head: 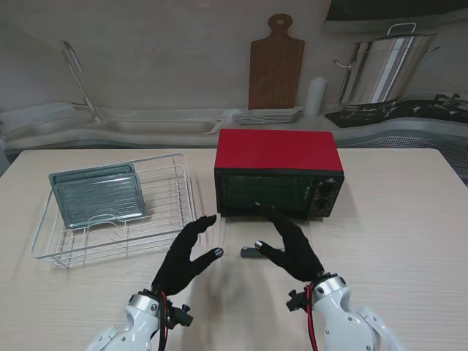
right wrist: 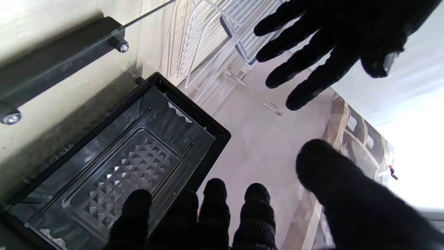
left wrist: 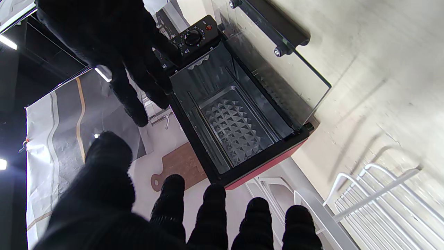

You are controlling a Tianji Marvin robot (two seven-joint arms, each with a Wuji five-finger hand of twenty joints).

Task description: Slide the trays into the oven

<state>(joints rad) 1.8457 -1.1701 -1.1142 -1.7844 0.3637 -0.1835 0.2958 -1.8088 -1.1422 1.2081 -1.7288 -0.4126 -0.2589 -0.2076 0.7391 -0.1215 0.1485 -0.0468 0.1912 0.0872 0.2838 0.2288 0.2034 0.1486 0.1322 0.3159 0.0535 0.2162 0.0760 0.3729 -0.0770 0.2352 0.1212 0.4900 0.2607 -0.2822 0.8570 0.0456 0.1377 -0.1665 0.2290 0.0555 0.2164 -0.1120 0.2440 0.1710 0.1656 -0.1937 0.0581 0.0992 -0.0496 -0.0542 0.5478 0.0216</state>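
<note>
My left hand [head: 187, 256] and right hand [head: 291, 247] hover with fingers spread, holding nothing, over the lowered glass door [head: 252, 245] of the red toaster oven [head: 278, 172]. Two trays [head: 99, 196] lean in the white wire rack [head: 164, 227] at left.

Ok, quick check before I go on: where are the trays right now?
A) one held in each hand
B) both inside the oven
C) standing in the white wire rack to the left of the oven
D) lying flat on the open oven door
C: the stand view shows the trays leaning upright in the wire rack, while the left hand and right hand hover empty, fingers spread, before the oven.
</note>
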